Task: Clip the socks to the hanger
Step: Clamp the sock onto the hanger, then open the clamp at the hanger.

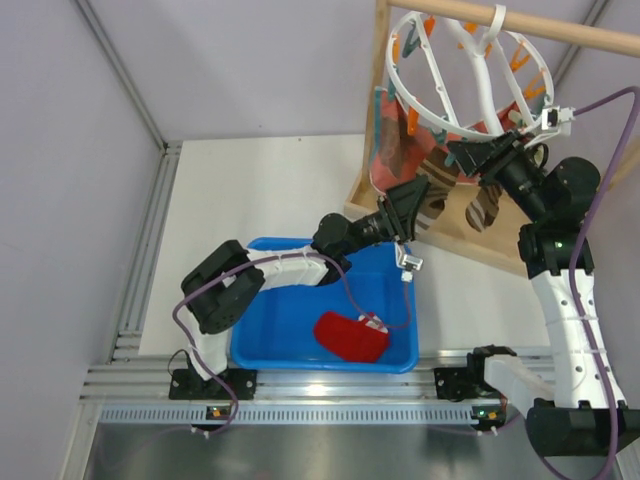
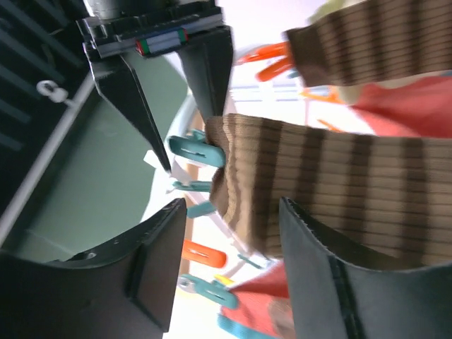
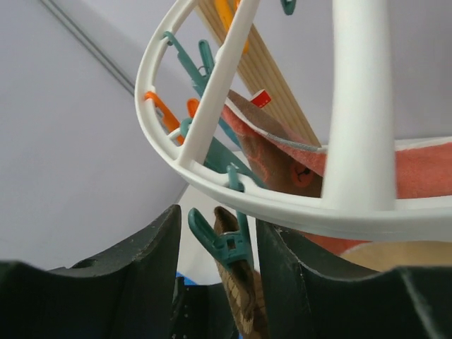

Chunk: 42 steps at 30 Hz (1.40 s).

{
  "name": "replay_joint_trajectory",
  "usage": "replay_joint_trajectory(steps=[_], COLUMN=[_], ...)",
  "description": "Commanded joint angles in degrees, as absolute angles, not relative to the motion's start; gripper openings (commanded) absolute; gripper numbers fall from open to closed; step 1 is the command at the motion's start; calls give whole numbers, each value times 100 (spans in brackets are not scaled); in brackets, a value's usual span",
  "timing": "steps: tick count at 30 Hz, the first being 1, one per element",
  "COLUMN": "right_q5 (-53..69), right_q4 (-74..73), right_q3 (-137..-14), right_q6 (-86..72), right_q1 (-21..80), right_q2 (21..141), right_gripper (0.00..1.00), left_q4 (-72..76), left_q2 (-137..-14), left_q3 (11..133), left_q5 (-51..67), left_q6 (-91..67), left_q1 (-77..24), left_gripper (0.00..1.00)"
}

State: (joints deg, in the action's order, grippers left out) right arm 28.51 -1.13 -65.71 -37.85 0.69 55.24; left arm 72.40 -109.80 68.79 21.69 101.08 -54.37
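Hanging by a teal clothespin [image 3: 222, 244] from the hanger [image 3: 282, 210], a brown striped sock [image 2: 332, 176] is dangling between the parted fingers of the left gripper [image 2: 232, 212] (they are not pinching it). The right gripper [image 3: 219, 224] is straddling that clothespin, jaws apart. A red sock [image 1: 350, 337] is lying in the blue bin [image 1: 275, 335].

Blue plastic bin [image 1: 280, 335] sits on the white table [image 1: 250, 190], near edge, just above the front aluminium rails [image 1: 330, 385]. Another rail [image 1: 150, 250] runs up the left side. Wooden frame stand [image 1: 580, 35] rises at the far right. Salmon-pink fabric with teal edge [image 3: 424, 173] hangs beside a wooden slat. Pale lilac walls [image 1: 80, 150] behind.
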Motion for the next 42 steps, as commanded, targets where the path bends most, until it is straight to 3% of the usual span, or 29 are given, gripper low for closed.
replay_joint_trajectory(steps=[1, 12, 17, 21, 23, 31, 41, 42], right_q5=[2488, 2461, 2540, 2636, 2637, 2794, 3190, 3208], right_q4=[-342, -685, -843, -1081, -1186, -1573, -2232, -2328], right_q3=[-6943, -6952, -7119, -7225, -7260, -7383, -7708, -7769], right_q6=[-3305, -2637, -2382, -2058, -1960, -1617, -1134, -1116], right_q1=[-193, -659, -729, -765, -773, -809, -817, -817], right_q2=[5467, 5458, 5476, 5414, 5388, 5159, 4887, 4895], right_gripper=[45, 47, 56, 63, 64, 70, 100, 99], left_q4=[7673, 6602, 4653, 3614, 3700, 4145, 6168, 6422], left_q2=[-10486, -8755, -7964, -7814, -7796, -8637, -10572, -10695], left_q3=[6330, 4650, 5455, 5967, 6003, 6846, 8120, 8225], left_q5=[2373, 1741, 960, 1133, 1291, 1819, 722, 651], left_q6=[9730, 8027, 5594, 3328, 2633, 1012, 150, 123], left_q1=[-5423, -5484, -5484, -5388, -5388, -5379, -5396, -5396], left_gripper=[61, 68, 73, 73, 73, 57, 56, 56])
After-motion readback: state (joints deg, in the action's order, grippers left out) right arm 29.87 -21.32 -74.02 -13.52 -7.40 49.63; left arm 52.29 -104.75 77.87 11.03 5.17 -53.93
